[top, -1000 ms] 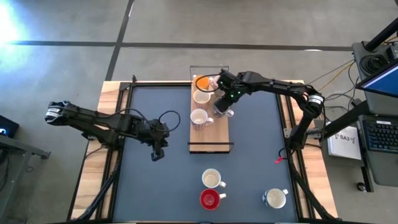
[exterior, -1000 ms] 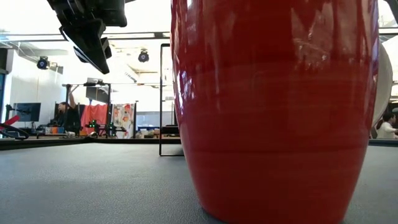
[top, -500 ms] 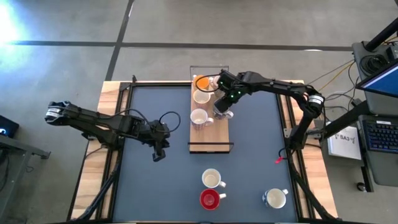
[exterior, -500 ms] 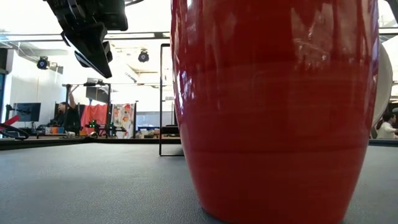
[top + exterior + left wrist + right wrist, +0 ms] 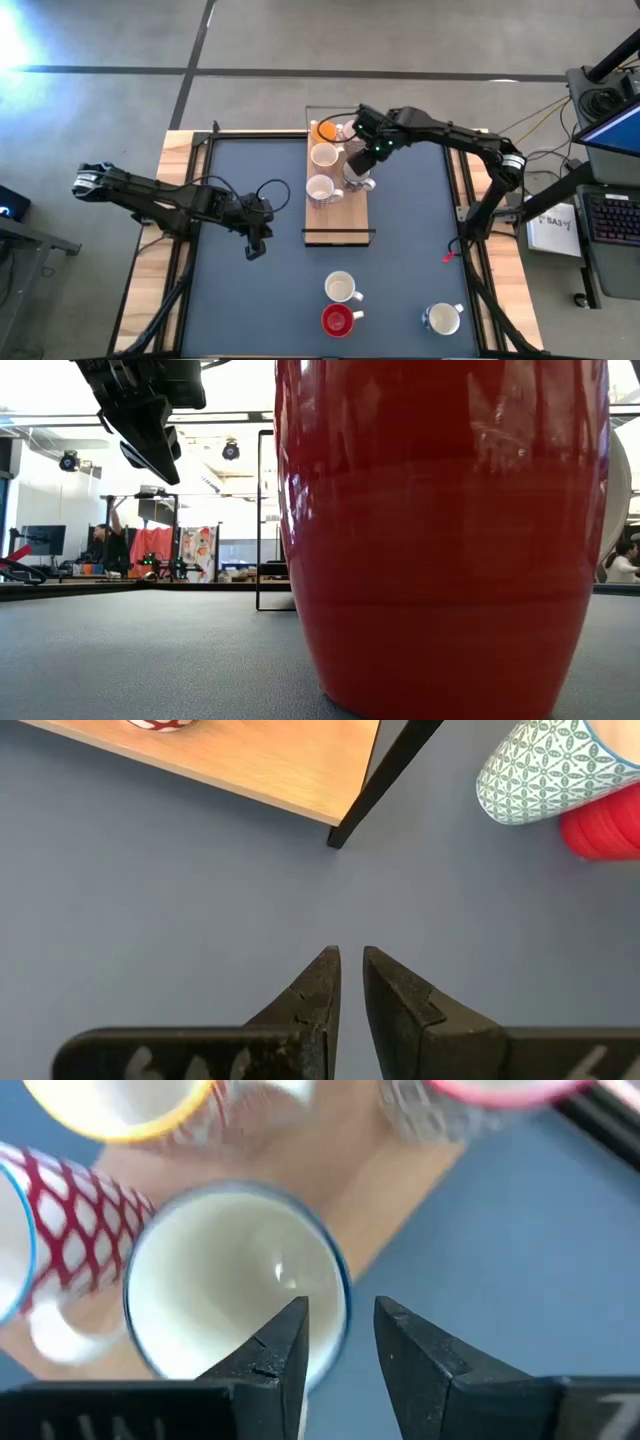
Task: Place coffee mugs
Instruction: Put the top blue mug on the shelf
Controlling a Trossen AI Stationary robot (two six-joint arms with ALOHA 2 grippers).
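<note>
- Right end effector [image 5: 358, 166] hovers over a blue-rimmed white mug [image 5: 235, 1280] on the wooden board [image 5: 345, 215], fingers parted astride its rim.
- Left end effector [image 5: 350, 982] hangs nearly closed, empty, above the tabletop [image 5: 250, 300].

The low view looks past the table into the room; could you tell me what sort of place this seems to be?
Probably a robotics lab or workshop: a polished concrete floor surrounds the table, a computer workstation stands beside it, and equipment racks fill the open room behind.
</note>
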